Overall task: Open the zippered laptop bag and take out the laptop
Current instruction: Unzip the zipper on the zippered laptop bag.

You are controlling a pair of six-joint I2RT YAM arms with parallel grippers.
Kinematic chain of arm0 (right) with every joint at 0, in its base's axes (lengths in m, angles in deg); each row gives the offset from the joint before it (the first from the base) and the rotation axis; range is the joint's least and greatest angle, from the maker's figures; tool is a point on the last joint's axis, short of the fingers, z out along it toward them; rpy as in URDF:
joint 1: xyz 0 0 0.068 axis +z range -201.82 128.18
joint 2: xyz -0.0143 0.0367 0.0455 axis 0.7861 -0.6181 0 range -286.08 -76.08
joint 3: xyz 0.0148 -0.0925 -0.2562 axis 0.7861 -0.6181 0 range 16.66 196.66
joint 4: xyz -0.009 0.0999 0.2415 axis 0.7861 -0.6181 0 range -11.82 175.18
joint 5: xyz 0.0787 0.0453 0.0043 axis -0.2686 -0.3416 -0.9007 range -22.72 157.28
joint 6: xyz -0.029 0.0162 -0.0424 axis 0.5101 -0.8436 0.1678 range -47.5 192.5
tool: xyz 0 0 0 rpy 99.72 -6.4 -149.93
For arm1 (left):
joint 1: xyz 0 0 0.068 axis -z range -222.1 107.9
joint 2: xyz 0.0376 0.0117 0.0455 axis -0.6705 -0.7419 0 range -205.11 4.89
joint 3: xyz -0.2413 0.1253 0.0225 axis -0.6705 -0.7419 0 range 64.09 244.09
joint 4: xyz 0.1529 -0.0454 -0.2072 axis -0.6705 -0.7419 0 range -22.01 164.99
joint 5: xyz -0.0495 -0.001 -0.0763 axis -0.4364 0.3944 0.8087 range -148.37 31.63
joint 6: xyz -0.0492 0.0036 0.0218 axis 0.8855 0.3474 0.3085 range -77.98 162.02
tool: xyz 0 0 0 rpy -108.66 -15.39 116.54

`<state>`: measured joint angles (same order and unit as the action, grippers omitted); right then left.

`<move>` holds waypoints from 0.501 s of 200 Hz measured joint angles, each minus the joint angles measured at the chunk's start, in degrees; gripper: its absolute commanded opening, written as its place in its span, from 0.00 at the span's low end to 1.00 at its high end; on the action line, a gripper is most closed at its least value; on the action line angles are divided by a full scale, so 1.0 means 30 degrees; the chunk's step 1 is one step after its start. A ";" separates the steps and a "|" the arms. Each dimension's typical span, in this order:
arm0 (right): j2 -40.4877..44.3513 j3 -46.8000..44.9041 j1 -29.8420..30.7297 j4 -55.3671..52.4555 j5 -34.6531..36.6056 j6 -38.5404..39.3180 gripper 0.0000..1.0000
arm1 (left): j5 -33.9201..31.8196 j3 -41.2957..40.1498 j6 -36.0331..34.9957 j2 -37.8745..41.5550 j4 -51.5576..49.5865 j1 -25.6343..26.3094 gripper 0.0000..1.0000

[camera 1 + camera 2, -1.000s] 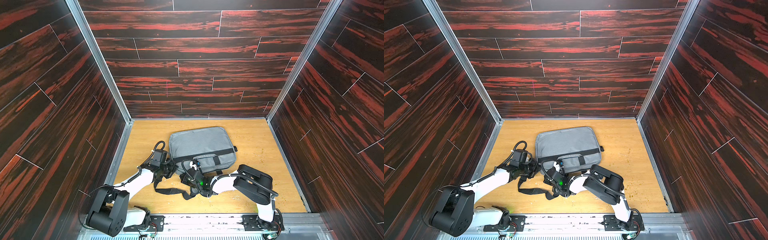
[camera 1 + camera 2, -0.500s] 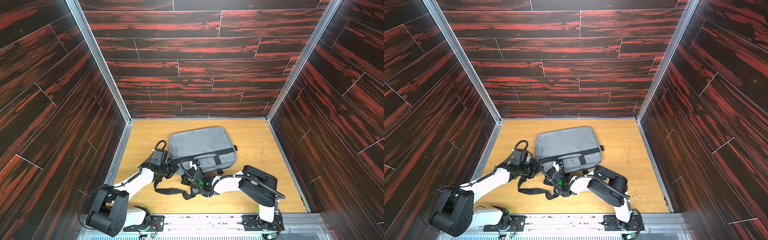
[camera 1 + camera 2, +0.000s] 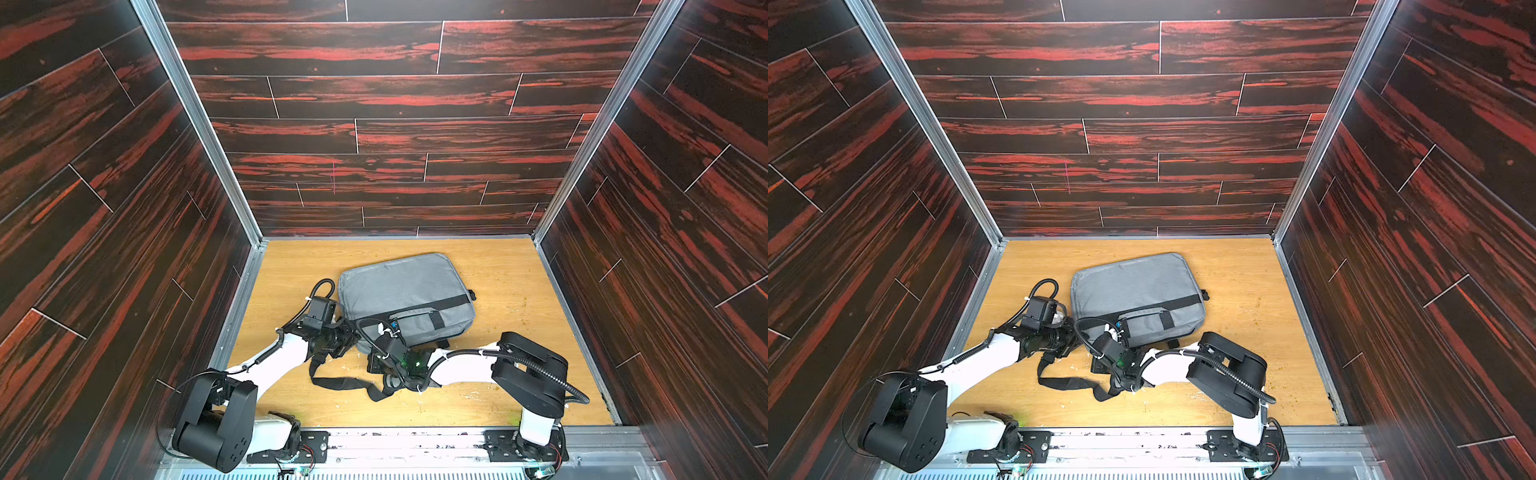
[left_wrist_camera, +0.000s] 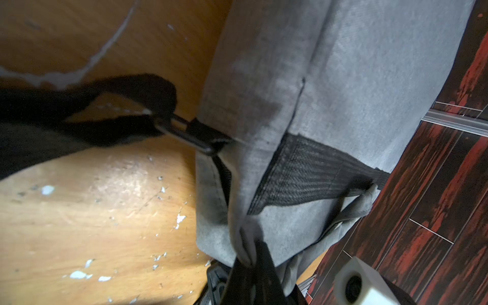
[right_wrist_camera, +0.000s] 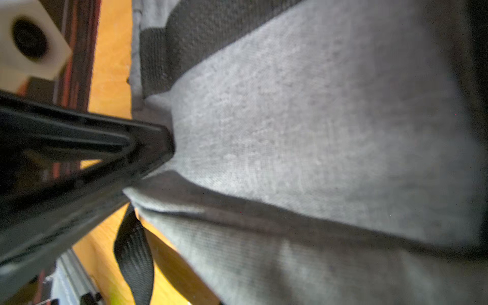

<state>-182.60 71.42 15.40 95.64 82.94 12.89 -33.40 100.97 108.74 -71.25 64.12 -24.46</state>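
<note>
- The zippered laptop bag [image 3: 401, 286] lay flat on the wooden counter [image 3: 519, 291], near its middle, with the black webbing stripe [image 3: 440, 304] facing up.
- The left tool [image 4: 249, 254] was closed narrow and pinched a fold of grey fabric at the bag's near left corner.
- The right tool [image 5: 169, 148] was likewise closed, its tips nipped on grey fabric along the bag's near edge, just beside the left tool.
- The black shoulder strap [image 3: 345, 382] lay loose on the counter between the arms, fastened to the bag's side by a black clip [image 4: 190, 134].
</note>
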 measured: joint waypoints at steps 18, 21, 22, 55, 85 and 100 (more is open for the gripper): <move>0.0000 0.0138 0.0000 -0.0415 -0.0044 0.0291 0.00 | 0.0058 0.0000 -0.0117 0.0000 -0.0058 0.0000 0.00; 0.0000 0.0160 0.0000 -0.0474 -0.0051 0.0386 0.00 | 0.0066 0.0000 -0.0124 0.0000 -0.0066 0.0000 0.00; 0.0000 0.0168 0.0000 -0.0495 -0.0051 0.0415 0.00 | 0.0066 0.0000 -0.0124 0.0000 -0.0066 0.0000 0.00; 0.0000 0.0546 0.0000 -0.1260 -0.0087 0.0991 0.04 | 0.0131 0.0000 -0.0299 0.0000 -0.0080 -0.0007 0.00; 0.0000 0.0736 -0.0007 -0.1632 -0.0095 0.1195 0.05 | 0.0182 0.0000 -0.0452 0.0000 -0.0080 -0.0022 0.00; 0.0000 0.0707 -0.0015 -0.1552 -0.0095 0.1166 0.06 | 0.0189 0.0000 -0.0466 0.0000 -0.0080 -0.0029 0.00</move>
<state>-182.60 73.54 15.36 90.98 82.66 16.38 -32.83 100.97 107.34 -71.25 63.88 -24.54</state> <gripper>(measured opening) 0.054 0.067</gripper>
